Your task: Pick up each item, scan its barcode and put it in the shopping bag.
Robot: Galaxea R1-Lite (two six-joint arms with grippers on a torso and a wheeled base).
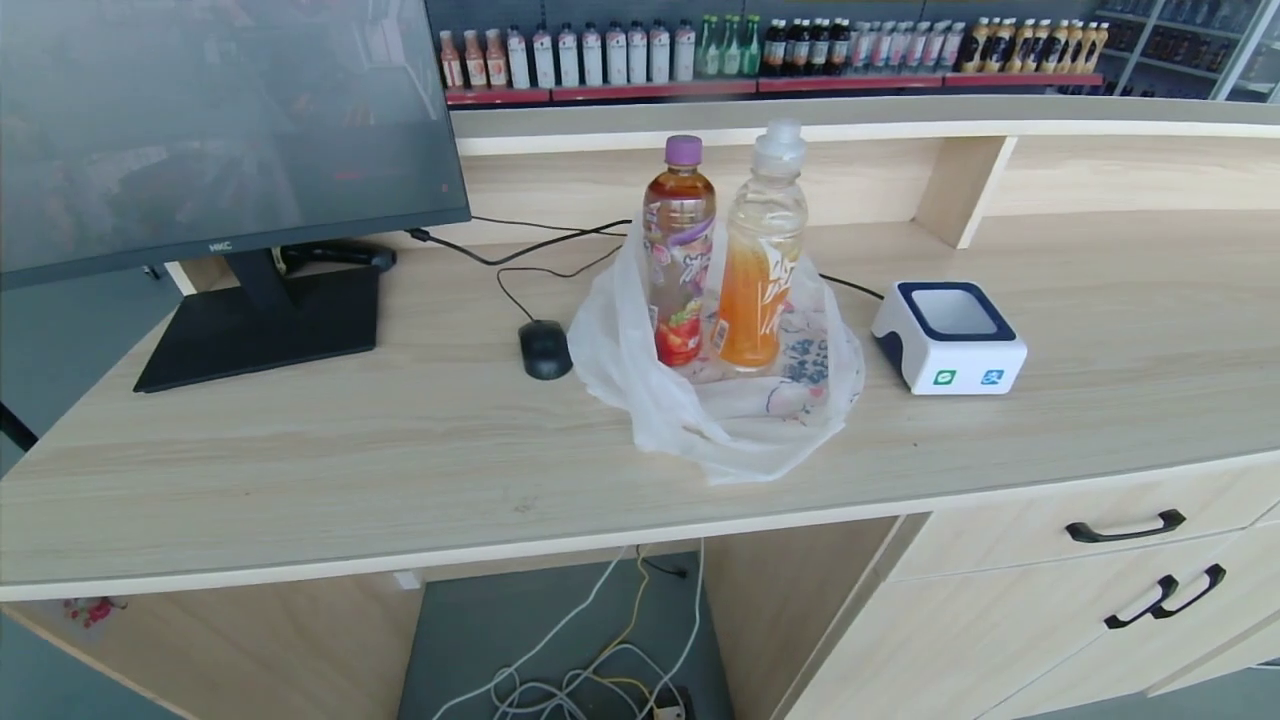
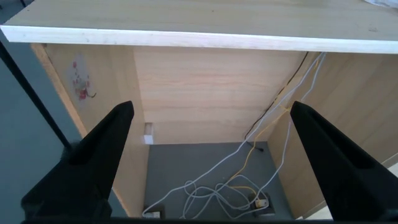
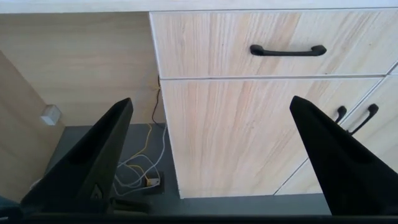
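The left gripper point(image 2: 211, 109) hangs wide open and empty, low in front of the counter point(image 2: 186, 34). The tea bottle point(image 1: 679, 255) and orange drink bottle point(image 1: 762, 250) stand in the shopping bag point(image 1: 700, 420), with the scanner point(image 1: 948, 338) just beside it. The right gripper point(image 3: 211, 102) is wide open and empty, facing the drawers point(image 3: 267, 124).

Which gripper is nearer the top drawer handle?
Right. The right gripper faces the drawers, the top drawer handle just ahead; the left gripper faces the open bay with the cables.
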